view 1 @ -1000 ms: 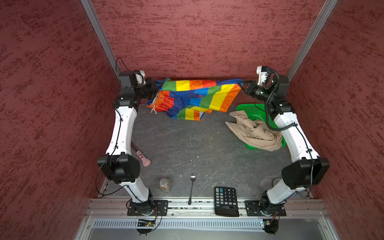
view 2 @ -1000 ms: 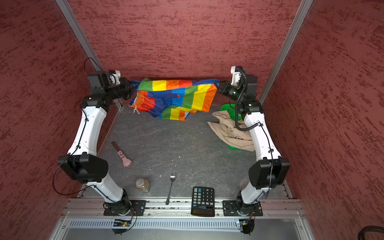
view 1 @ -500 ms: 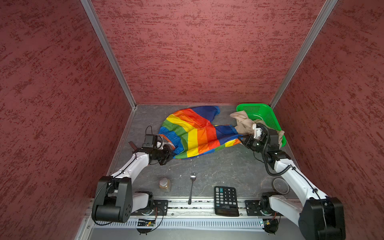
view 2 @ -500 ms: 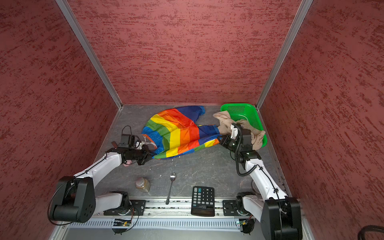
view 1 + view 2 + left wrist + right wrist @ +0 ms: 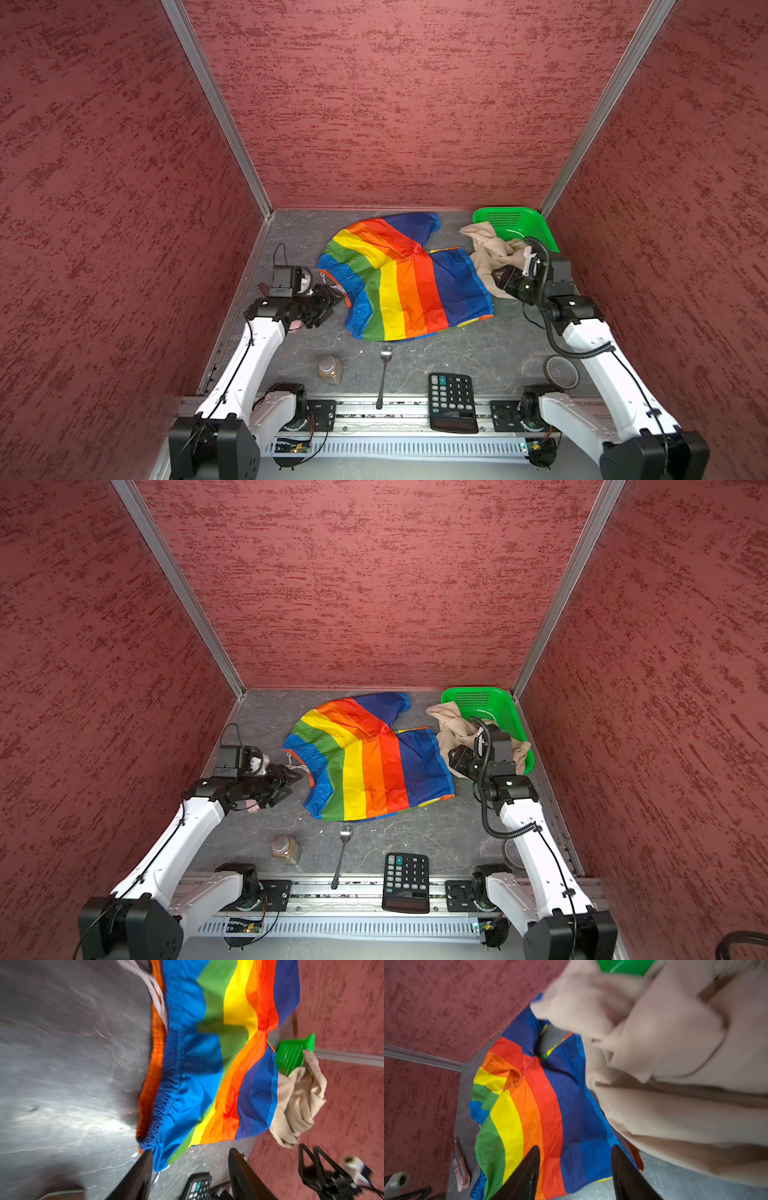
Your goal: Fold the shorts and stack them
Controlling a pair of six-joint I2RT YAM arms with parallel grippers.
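Now I noted left gripper [image 5: 191,1153] and right gripper [image 5: 575,1151] spread, holding nothing, flanking rainbow shorts [image 5: 399,286] mid-frame; beige shorts [image 5: 492,253] lay upper right.

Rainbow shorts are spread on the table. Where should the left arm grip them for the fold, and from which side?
Grip the gathered waistband of the rainbow shorts near its front corner, coming in low from the left. That edge faces the open left gripper, and its bunched elastic probably gives a thicker ridge to pinch than the thin, flat legs.
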